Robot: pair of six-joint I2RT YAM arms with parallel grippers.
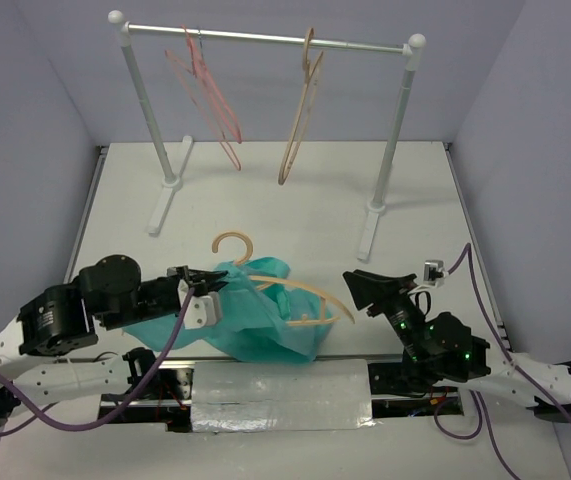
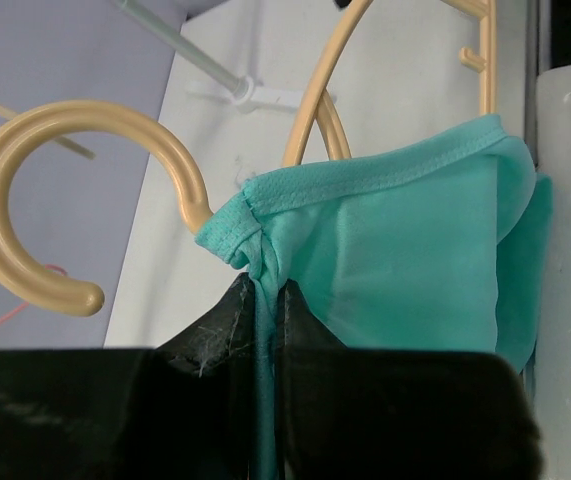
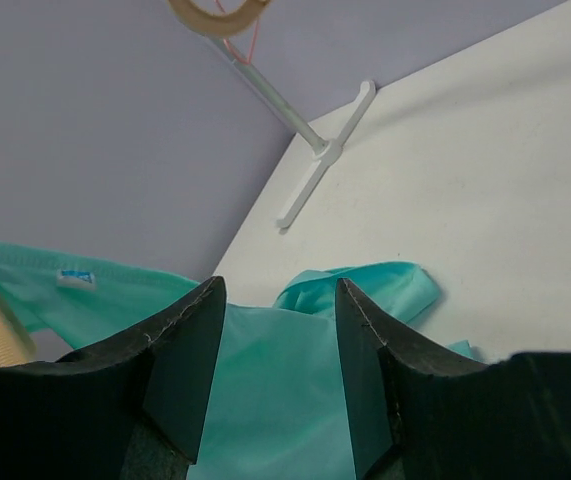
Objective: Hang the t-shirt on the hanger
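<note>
Held up crumpled above the front of the white table (image 1: 295, 210) is one teal-green t-shirt (image 1: 265, 322). It is bunched partly over the one cream hanger (image 1: 310, 291), which is held up at a tilt. The hanger's hook (image 1: 230, 243) juts out at the cloth's far edge, and its curved arm and bottom bar stick out bare to the right.

The left wrist view shows the stitched hem of the shirt (image 2: 395, 250) meeting the foot of the hook (image 2: 95, 108). The right wrist view shows a small blue tag (image 3: 75, 278) sewn into the shirt (image 3: 285, 380); any writing on it is too small to read.

The left gripper (image 1: 208, 291) is clamped on a gathered fold at the hem, its two dark fingers (image 2: 305, 335) pressed together with only cloth between them. The right gripper (image 1: 358, 284) sits just beside the bare end of the hanger's arm. Its fingers (image 3: 190, 345) are spread wide and grip nothing, and teal cloth is visible beyond the gap.

At the back stands one white garment rack (image 1: 265, 37). From its rail hangs one darker tan hanger (image 1: 303, 110), along with thin pink hangers (image 1: 210, 95) whose overlapping outlines I cannot count for sure.
</note>
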